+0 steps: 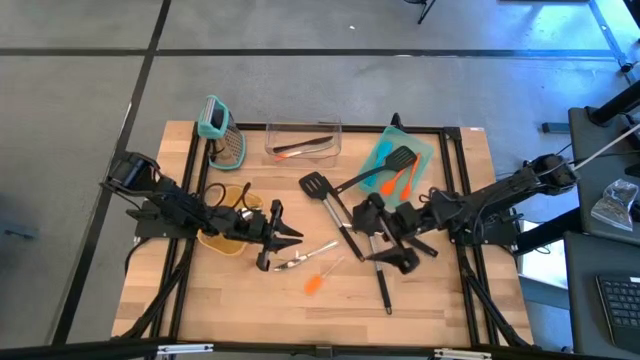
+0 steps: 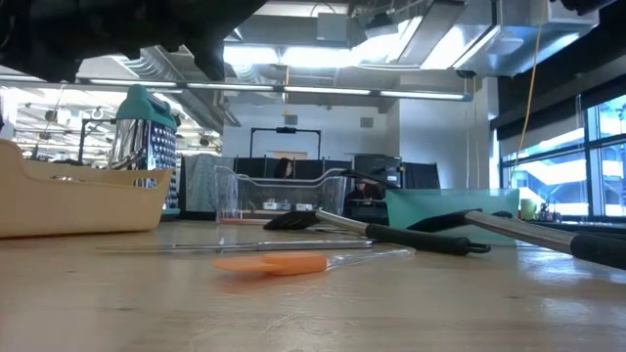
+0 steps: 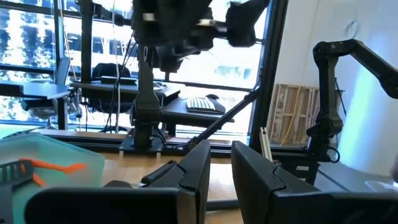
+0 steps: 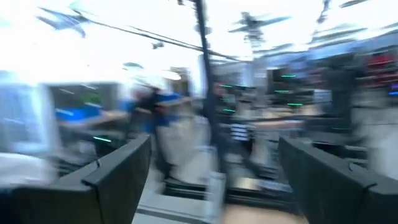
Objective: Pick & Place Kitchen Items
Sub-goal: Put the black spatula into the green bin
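seen from above: left gripper over the wooden table mid-left, fingers narrowly apart with nothing between them, just past a yellow bowl. right gripper near the table's middle-right, fingers spread wide and empty, above long black-handled utensils. black slotted turner lying ahead of it, metal handle running toward the gripper; second black turner and orange spatulas resting on a teal tray at the far right. small orange spatula flat on the wood between the arms, thin metal piece beside it. clear bin at the far edge holding an orange-tipped tool; teal-handled grater next to it.
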`<action>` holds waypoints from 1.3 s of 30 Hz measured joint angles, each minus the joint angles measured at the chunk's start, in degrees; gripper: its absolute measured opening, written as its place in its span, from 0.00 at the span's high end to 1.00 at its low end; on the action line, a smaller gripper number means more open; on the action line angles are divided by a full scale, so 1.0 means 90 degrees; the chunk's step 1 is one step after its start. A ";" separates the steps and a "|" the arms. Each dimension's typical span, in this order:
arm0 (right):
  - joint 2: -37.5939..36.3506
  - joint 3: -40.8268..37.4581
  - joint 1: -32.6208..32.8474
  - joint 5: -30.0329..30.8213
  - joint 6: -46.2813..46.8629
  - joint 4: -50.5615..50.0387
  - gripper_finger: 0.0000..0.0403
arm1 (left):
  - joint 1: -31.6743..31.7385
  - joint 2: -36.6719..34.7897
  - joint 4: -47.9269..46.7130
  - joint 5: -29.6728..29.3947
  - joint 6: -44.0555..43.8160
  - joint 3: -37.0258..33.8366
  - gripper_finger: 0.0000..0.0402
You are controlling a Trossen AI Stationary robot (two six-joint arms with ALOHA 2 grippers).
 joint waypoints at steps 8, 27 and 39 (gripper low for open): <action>-0.0006 0.0049 0.0284 -0.0621 0.0849 0.0317 0.13 | -0.0151 0.0002 -0.0144 -0.0002 0.0032 0.0000 0.85; -0.0002 0.1246 0.0938 0.0658 0.7768 -0.9143 0.16 | -0.0501 0.0007 -0.0457 -0.0002 0.0039 0.0002 0.85; 0.1292 0.1251 0.1420 0.0839 0.9193 -0.9088 0.28 | -0.0850 0.0007 -0.0488 -0.0001 0.0158 0.0002 0.85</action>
